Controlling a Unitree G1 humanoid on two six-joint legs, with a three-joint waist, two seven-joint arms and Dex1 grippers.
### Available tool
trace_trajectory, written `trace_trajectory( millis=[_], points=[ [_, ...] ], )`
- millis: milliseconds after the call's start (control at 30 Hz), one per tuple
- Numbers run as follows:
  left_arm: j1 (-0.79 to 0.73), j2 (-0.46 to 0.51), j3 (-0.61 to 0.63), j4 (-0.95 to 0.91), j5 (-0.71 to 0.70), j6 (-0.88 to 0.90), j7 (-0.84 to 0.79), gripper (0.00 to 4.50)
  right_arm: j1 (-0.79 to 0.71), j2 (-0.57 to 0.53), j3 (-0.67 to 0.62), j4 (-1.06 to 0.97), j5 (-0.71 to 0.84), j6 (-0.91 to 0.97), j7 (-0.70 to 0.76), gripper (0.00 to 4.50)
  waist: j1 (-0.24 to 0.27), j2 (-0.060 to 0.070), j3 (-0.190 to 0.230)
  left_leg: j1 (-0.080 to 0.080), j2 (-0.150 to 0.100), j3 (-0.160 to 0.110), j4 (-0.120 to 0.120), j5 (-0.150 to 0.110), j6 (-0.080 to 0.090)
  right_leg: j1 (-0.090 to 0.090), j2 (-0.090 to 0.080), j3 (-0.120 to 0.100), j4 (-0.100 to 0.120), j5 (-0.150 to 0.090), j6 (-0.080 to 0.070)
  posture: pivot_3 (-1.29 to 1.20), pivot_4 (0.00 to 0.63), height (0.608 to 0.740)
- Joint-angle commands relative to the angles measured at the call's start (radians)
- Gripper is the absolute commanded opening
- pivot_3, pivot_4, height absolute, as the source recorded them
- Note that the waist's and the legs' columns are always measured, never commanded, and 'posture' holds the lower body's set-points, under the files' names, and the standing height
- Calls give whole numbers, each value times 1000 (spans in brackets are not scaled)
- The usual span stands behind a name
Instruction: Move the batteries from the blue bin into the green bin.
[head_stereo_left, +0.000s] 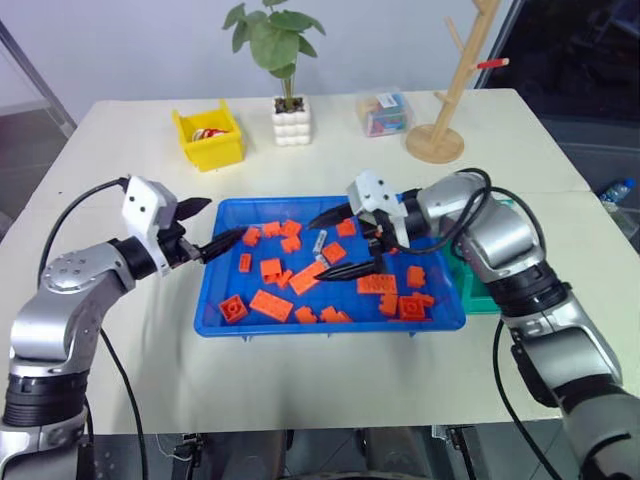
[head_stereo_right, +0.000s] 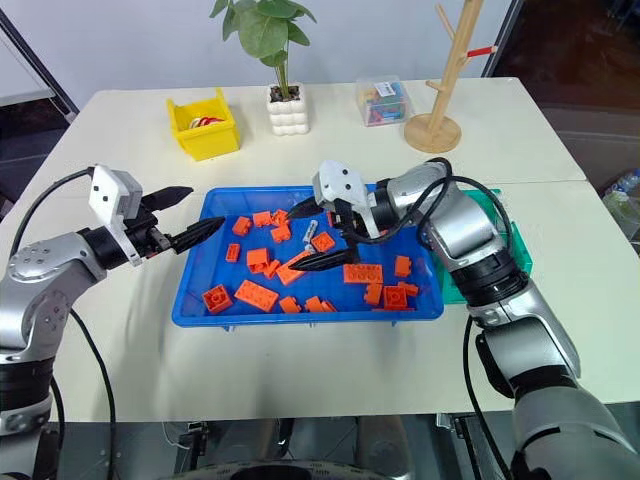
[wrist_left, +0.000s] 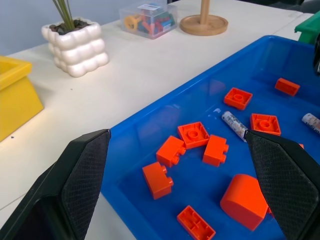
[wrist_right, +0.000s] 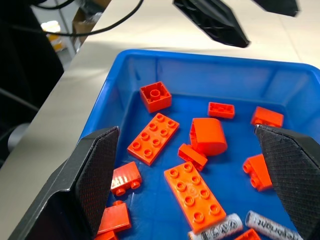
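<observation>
Pale worktop (head_stereo_left: 330, 370). Blue bin (head_stereo_left: 215, 325) nearest; batteries (head_stereo_left: 319, 242) among orange bricks (head_stereo_left: 271, 305). Right gripper (head_stereo_left: 342, 243) spread wide, empty, hovering over them; left gripper (head_stereo_left: 208, 227) released at rim. Green bin (head_stereo_left: 480, 298) alongside. Reach step; next: descend, clamp one battery.

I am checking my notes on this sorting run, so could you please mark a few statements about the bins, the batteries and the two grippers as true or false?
1. The right gripper is open above the large shallow blue plastic bin. True.
2. The left gripper holds a small silver-grey cylindrical battery. False: it is open and holds nothing, at the bin's left edge.
3. A silver-grey battery lies in the blue bin among orange toy bricks. True.
4. The small yellow plastic bin stands inside the blue bin. False: it stands apart on the white table, beside the white plant pot.
</observation>
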Motion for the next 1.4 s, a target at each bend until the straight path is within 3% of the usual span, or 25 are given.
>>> trace_trajectory(
  millis=[33, 333, 567, 1033, 1133, 1367, 1400],
  points=[
    [6, 0, 33, -40, -9, -12, 14, 4500, -22, 40, 36, 58, -60, -89, 33, 4454, -1, 0, 0, 0, 0, 0, 0, 0, 0, 0, 0, 0, 0, 0, 0, 0, 150, 740],
    [11, -30, 25, -59, -14, -11, 45, 4500, -81, 143, 64, 300, -157, -198, 87, 4454, -2, 0, 0, 1, 0, 0, 0, 0, 0, 0, 1, 0, 1, 0, 0, 0, 150, 740],
    [13, -50, 24, -67, -15, -12, 65, 4500, -177, 182, 134, 532, -366, -330, 19, 4454, -3, 0, 0, 1, 0, 0, 0, 0, -1, 0, 1, 0, 1, 0, 0, 0, 150, 740],
    [14, -66, 20, -64, -9, -18, 74, 4500, -159, 191, 130, 458, -423, -340, 78, 4454, -27, 0, 0, 1, 1, -1, -1, 0, -1, 0, 2, 0, 2, 0, -1, 0, 150, 740],
    [14, -67, 19, -64, -9, -18, 74, 4500, -153, 195, 130, 445, -425, -335, 73, 3600, -25, 0, 0, 1, 1, -1, -1, 0, -1, 0, 2, 0, 2, 0, -1, 0, 150, 740],
    [14, -66, 26, -62, -9, -18, 78, 4500, -141, 213, 129, 438, -425, -333, 58, 28, -24, 0, 0, 1, 1, -1, -1, 0, -1, 0, 2, 0, 2, 0, -1, 0, 150, 740],
    [13, -66, 30, -63, -12, -17, 80, 4500, -140, 214, 128, 434, -425, -331, 58, 28, -24, 0, 0, 1, 1, -1, -1, 0, -1, 0, 2, 0, 2, 0, -1, 0, 150, 740]
  ],
)
